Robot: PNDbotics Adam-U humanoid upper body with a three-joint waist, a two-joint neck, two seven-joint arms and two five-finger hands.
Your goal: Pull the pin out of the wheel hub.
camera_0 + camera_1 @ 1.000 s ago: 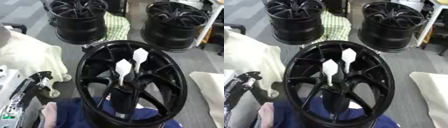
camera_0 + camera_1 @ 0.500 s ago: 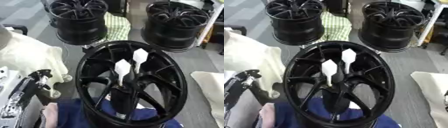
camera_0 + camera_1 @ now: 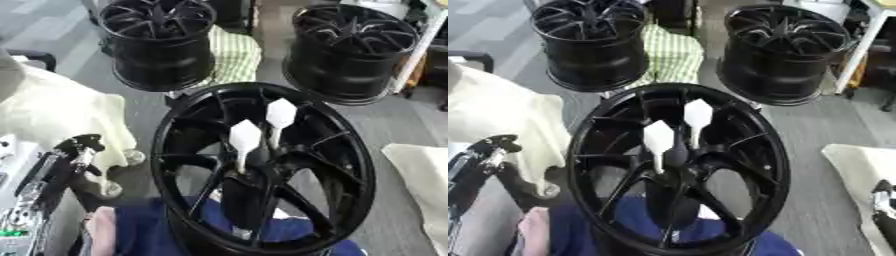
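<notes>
My right hand (image 3: 883,202) is cut off by the frame's edge, so I can't tell how its fingers sit. The hub (image 3: 262,170) hides where both white pins (image 3: 245,142) seat, and its lower rim runs off the bottom.

A glossy black spoked wheel (image 3: 262,170) stands tilted, face up toward the camera. Two white pins (image 3: 245,142) with flat diamond heads stick up side by side from its hub.

Black left arm (image 3: 61,165) with silver joints, seemingly cabled.
</notes>
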